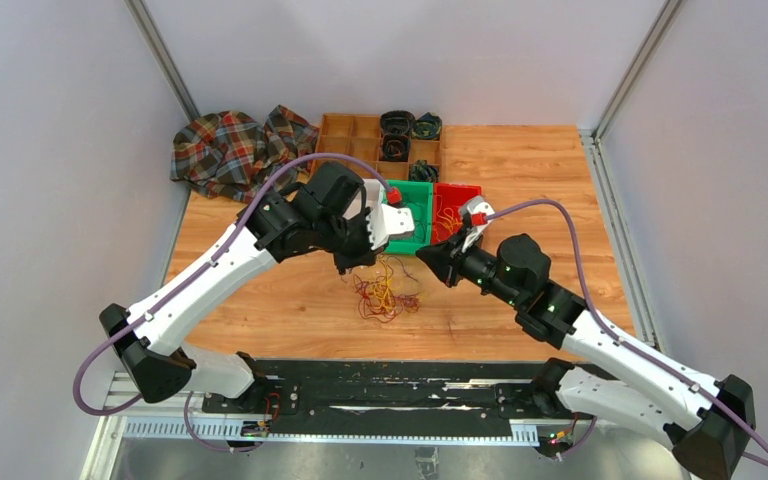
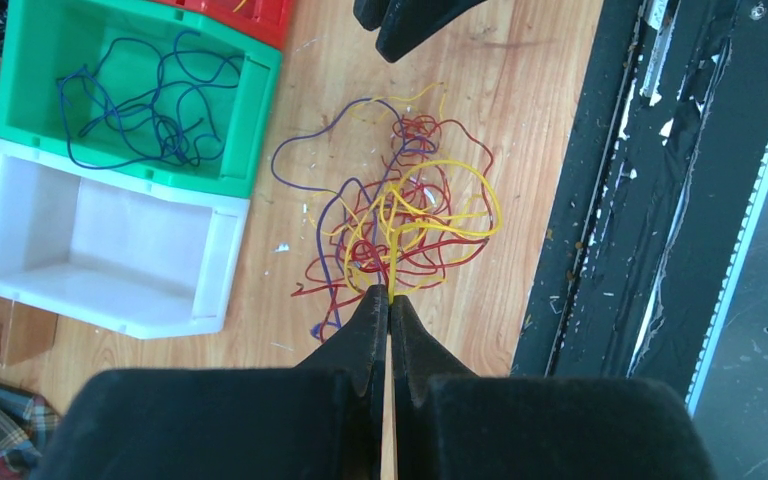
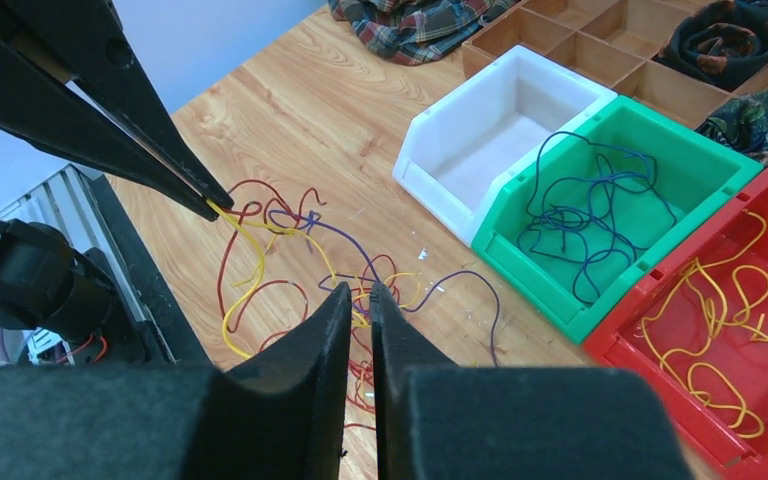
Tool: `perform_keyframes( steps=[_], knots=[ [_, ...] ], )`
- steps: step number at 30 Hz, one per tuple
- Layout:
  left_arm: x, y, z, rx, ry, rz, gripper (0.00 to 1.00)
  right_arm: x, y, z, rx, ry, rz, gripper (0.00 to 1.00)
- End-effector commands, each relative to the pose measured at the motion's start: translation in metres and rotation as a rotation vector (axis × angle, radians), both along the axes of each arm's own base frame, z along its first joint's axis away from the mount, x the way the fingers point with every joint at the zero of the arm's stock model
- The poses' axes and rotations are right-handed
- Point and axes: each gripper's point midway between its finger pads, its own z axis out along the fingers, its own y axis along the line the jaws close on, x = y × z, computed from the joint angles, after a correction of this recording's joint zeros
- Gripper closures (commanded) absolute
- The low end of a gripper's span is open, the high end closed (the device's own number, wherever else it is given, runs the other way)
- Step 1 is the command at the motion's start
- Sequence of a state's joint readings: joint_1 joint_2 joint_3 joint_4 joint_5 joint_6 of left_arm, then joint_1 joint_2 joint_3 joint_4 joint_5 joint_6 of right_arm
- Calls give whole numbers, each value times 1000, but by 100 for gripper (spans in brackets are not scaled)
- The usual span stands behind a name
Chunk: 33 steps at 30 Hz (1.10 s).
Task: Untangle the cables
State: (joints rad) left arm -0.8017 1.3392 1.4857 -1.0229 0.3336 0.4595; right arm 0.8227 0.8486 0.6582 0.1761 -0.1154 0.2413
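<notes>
**Left gripper pinches a yellow strand above the tangle**

You can read no writing or brand anywhere. Your left gripper (image 2: 390, 298) is closed on a thin yellow wire from the cables (image 2: 400, 220), a curly heap of yellow, red and purple strands lying on the wood-grain table (image 1: 520, 160) beside the glossy plastic bins. Your right gripper (image 3: 360, 295) hovers over the heap, its jaws nearly together, holding nothing you can see.

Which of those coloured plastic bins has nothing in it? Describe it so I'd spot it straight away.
Start from the wooden compartment tray at the table's far edge; three open plastic bins sit in a row just in front of it. The white bin at the end is the bare one, while the green bin holds dark blue wires and the red bin holds yellow ones.
</notes>
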Motion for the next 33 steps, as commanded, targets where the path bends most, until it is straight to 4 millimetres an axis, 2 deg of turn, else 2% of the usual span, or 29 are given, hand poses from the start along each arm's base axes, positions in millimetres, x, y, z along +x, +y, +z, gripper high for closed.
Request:
perform_keyframes(
  steps=[1,7,10,18,19,21,24,28,31,33],
  knots=[
    [1,-1,19,-40,-48,-12,99,-11,6,-11,-50,0,68,79],
    [-2,1,21,-45,-61,-34,100,-45,23,-16,-22,-162,321,50],
    [-4,2,21,-46,-60,-41,99,-50,22,-16,-36,-279,354,35],
    [-8,3,24,-42,-49,-65,99,-40,30,-23,-184,-389,395,34],
    [-8,2,24,-43,-48,-66,100,-41,33,-26,-203,-407,412,26],
    [-9,2,26,-45,-46,-72,100,-41,39,-31,-255,-430,430,23],
    [-10,3,28,-44,-50,-79,100,-36,45,-39,-318,-452,424,23],
    [-12,5,28,-43,-48,-82,100,-23,50,-29,-311,-507,351,32],
    [-15,7,27,-41,-48,-87,99,-20,55,-24,-310,-529,331,45],
    [-16,8,27,-40,-49,-89,100,-19,58,-22,-315,-535,328,60]
  ],
)
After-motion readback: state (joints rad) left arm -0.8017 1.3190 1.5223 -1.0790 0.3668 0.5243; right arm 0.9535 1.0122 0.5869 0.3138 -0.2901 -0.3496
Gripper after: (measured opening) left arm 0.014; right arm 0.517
